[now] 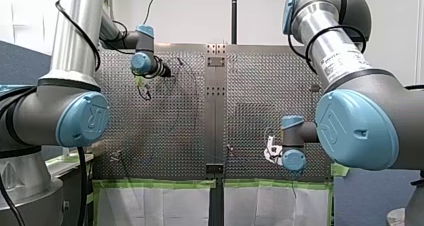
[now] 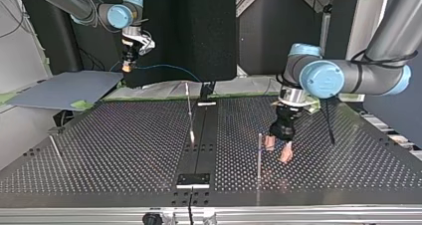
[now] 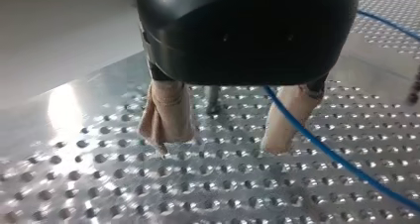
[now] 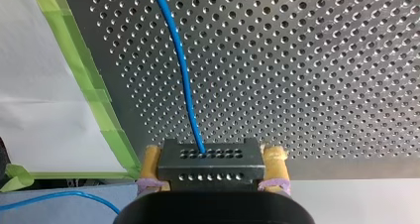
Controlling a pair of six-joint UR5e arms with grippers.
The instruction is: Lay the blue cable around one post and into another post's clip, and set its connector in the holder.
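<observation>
In the right wrist view my right gripper (image 4: 210,157) is shut on a black perforated connector (image 4: 210,167), its yellow pads on both sides. The blue cable (image 4: 179,60) leaves the connector and runs out over the perforated table. In the top view this gripper (image 2: 128,65) hangs high beyond the table's far edge, the cable (image 2: 169,67) trailing to the right. My left gripper (image 3: 220,144) stands open just above the table, with beige pads (image 3: 166,115). The cable (image 3: 341,162) crosses in front of one finger, and a thin post (image 3: 214,97) stands ahead between the fingers. Another post (image 2: 259,155) is beside it.
A slim post (image 2: 188,110) rises near the centre rail and another (image 2: 54,148) stands at the top view's left. A black block (image 2: 194,179) sits on the rail near the table's front edge. Green tape (image 4: 94,95) lines the table's edge.
</observation>
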